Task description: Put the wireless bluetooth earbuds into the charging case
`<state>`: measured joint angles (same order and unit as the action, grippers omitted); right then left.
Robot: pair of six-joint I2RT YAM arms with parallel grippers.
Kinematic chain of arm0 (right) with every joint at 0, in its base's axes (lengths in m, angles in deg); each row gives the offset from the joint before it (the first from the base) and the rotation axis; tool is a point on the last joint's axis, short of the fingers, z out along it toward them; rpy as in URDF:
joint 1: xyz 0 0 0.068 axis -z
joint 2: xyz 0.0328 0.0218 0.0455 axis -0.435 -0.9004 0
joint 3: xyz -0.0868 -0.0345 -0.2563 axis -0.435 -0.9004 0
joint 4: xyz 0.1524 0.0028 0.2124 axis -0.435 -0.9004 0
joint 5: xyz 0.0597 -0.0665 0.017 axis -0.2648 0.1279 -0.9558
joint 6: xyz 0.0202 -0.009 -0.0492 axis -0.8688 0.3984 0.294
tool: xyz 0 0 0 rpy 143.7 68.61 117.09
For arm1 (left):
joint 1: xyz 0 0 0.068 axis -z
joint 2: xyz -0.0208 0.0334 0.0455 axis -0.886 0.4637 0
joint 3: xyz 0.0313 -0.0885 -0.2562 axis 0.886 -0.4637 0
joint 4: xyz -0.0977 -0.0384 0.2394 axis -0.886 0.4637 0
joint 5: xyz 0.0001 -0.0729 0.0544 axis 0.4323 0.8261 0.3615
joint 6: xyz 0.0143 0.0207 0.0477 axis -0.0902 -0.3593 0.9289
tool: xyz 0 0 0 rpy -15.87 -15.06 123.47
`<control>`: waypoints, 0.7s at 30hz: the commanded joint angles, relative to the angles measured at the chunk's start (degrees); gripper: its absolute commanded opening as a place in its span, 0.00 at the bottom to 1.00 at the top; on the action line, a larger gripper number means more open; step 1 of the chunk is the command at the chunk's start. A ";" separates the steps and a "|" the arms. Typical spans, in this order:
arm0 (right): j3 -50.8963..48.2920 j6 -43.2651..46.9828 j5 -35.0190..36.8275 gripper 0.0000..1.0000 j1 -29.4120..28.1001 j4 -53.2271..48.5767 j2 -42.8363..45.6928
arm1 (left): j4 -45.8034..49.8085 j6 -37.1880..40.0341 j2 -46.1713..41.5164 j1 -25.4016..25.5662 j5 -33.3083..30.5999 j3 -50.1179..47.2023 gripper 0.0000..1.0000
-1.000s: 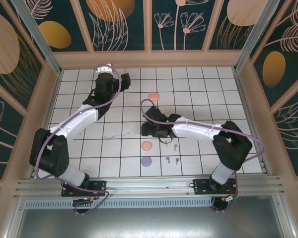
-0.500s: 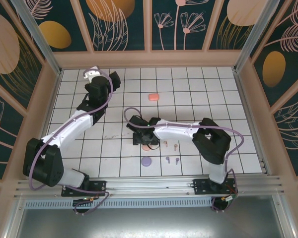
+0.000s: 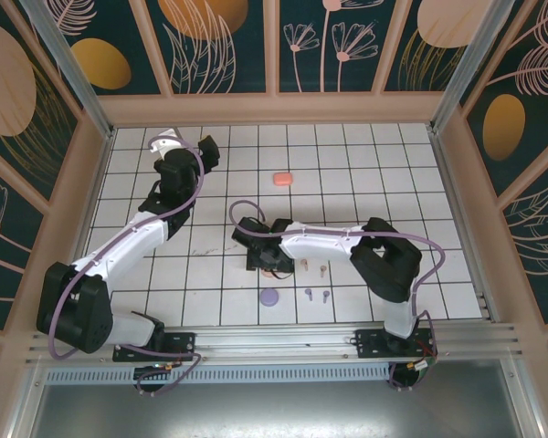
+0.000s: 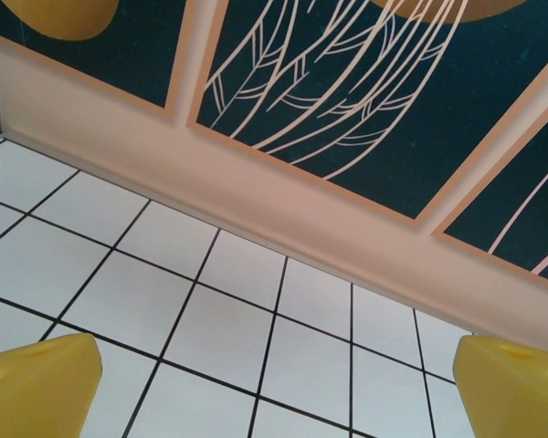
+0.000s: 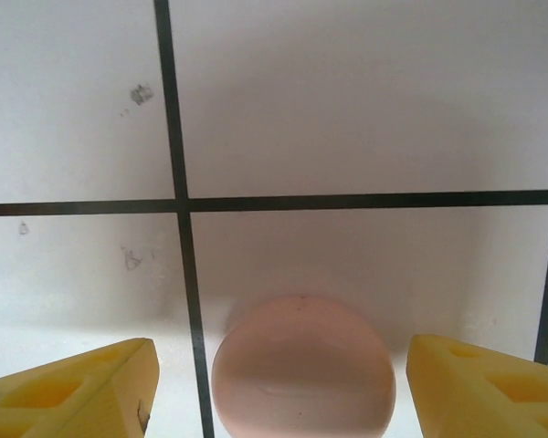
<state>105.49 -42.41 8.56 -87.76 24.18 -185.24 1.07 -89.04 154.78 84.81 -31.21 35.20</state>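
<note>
Right fingers: mine, spread wide and low over the white tiled tabletop, one on each side of the round tan-peach case, with a gap between the case and each finger. The case shows a smooth domed top. Left fingers: also mine, wide apart with nothing between them, above bare tiles near the back wall. In the top view, the two tan-peach earbuds lie loose on the tiles just to the right of my right wrist, outside any case. The two purple earbuds lie nearer the arm bases, just right of the round purple case. The coral-red case sits well apart, toward the back wall.
</note>
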 commanded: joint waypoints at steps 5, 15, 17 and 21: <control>0.05 -2.87 0.18 0.73 -0.51 -2.25 -1.44 | 1.75 -2.24 -0.08 -0.20 -0.83 3.17 0.99; 0.56 -3.40 0.18 0.70 -0.43 -2.12 -3.24 | 3.25 -3.65 0.97 -0.20 -0.44 3.94 0.99; 0.46 -3.46 0.19 0.68 -0.43 -1.98 -3.46 | 3.05 -3.58 0.93 -0.20 -0.14 3.69 0.99; 0.37 -3.49 0.19 0.64 -0.34 -1.81 -4.09 | 2.54 -3.47 0.82 -0.20 0.59 3.35 0.99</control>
<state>105.55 -44.86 8.85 -87.83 23.35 -187.01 3.60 -91.81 155.46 84.81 -30.95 37.58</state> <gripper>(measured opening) 0.647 0.988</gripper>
